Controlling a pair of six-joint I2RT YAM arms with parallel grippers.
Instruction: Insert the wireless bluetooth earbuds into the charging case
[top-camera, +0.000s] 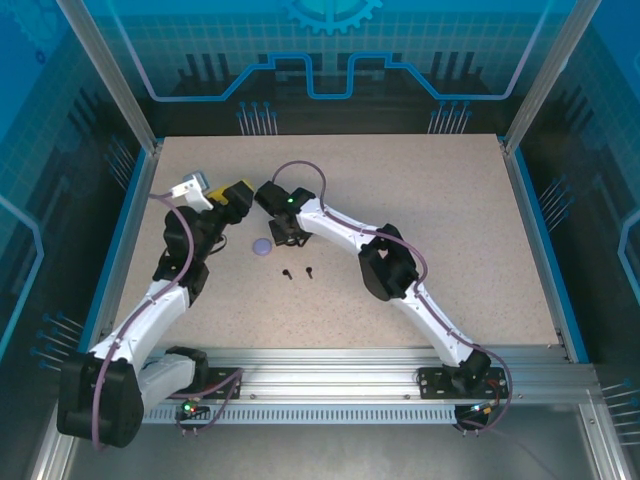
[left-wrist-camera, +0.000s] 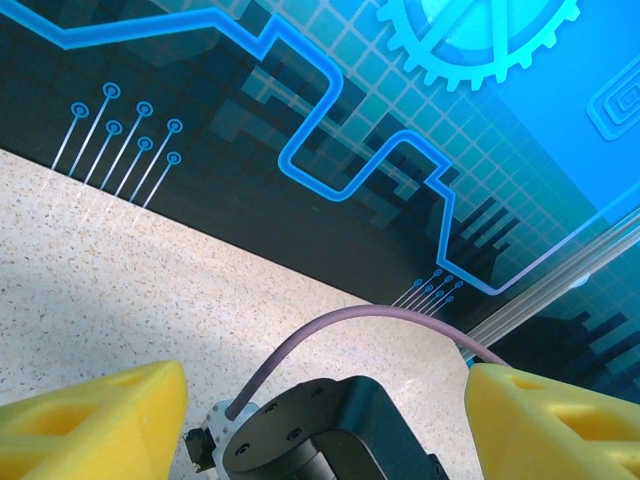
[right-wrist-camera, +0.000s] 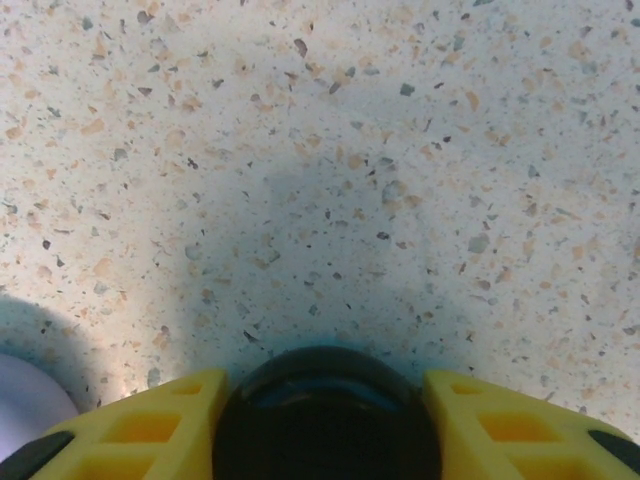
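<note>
We see the right end effector (right-wrist-camera: 325, 400) clamped on a round black case (right-wrist-camera: 325, 435), the left end effector (left-wrist-camera: 325, 380) spread apart, and two black earbuds (top-camera: 288, 274) lying on the bench (top-camera: 450, 220).

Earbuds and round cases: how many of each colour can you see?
Black earbuds: 2
Purple round case: 1
Black round case, held in the right gripper: 1
Total: 4

No text, label, brand or number can be read anywhere.
</note>
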